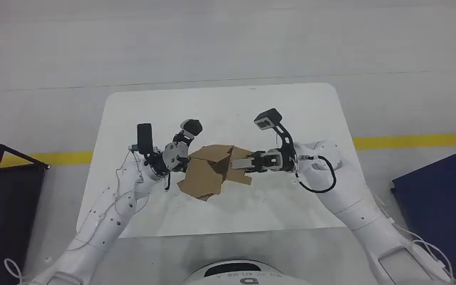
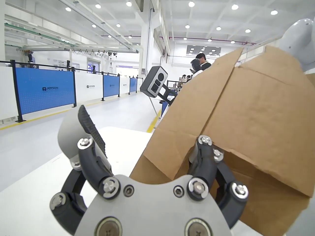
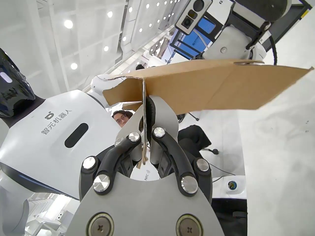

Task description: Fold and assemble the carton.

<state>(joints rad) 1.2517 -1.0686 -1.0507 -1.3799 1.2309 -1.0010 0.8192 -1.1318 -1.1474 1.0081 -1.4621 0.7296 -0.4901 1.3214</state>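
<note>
Left gripper [image 1: 179,148], left of centre in the top view: jaws spread wide, one finger [image 2: 89,124] free, the other's tip hidden behind a cardboard panel.
Carton [image 1: 210,174], frame centre, over the white table [image 1: 299,114]: half-folded, interior hard to make out, length running lower left to upper right.
Right gripper [image 1: 241,164], just right of centre: clamped on a carton flap's edge.
</note>
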